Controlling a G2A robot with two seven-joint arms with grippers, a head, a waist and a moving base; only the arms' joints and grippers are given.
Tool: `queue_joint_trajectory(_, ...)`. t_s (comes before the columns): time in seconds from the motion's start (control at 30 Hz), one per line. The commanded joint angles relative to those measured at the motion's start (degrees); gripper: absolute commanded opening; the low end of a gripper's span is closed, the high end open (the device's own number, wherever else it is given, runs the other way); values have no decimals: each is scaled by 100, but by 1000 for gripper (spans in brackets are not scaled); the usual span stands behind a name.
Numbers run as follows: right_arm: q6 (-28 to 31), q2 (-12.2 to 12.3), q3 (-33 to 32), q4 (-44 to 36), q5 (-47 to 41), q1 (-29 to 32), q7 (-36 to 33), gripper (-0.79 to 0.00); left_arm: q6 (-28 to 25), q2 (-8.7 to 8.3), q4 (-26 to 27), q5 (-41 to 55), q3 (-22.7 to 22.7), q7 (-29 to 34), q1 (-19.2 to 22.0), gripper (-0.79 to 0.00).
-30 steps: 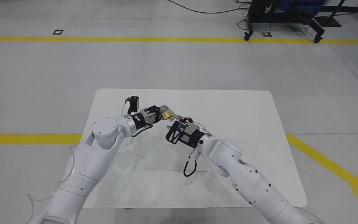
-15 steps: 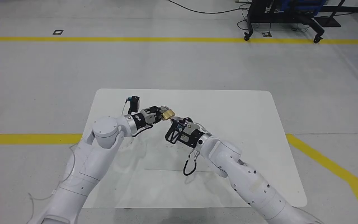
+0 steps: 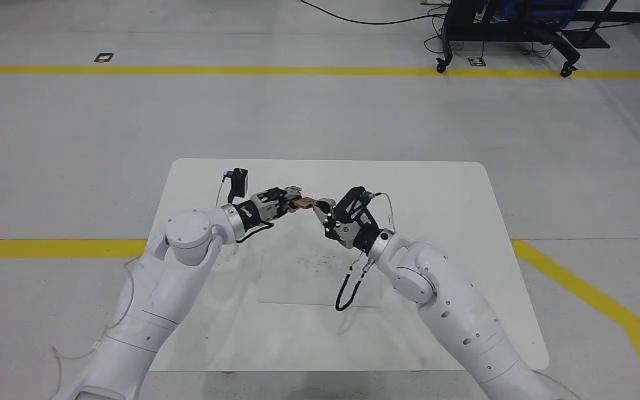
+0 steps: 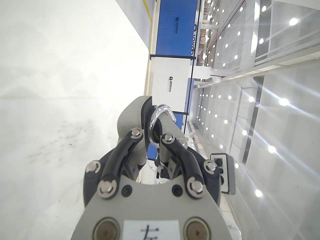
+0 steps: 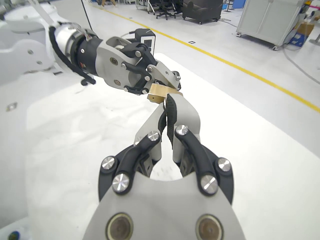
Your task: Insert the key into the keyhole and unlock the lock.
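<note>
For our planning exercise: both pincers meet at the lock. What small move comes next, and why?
Probably open the right pincer slightly, letting go of the key after its turn. The left pincer holds the lock off the table, and the right's shut tips reach its brass end; the keyhole is hidden.

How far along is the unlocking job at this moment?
Done: the left gripper holds the brass lock clear of the table, and the right gripper is shut with its tips at the lock's body. In hand: the turning of the key. The key is hidden between the pads, so its depth cannot be told. Left: letting go of it and drawing the right gripper back.
</note>
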State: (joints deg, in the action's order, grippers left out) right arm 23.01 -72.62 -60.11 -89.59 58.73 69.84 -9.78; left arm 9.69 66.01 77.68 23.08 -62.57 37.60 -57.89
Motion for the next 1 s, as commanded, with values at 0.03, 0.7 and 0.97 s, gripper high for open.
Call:
queue_joint_trajectory(0.03, 145, 9, -85, 86, -318, -46, -148, -785, -31, 4, 20, 1, -27, -39, -19, -785)
queue_joint_trajectory(0.7, 1003, 204, -1311, -1, -1713, 399, 218, 0, -251, -16, 267, -1183, 210, 224, -65, -785)
queue_joint_trajectory(0.97, 1184, 271, -1721, -137, -1973, 641, 302, 0, 79, 15, 323, -2300, 917, 832, -14, -785)
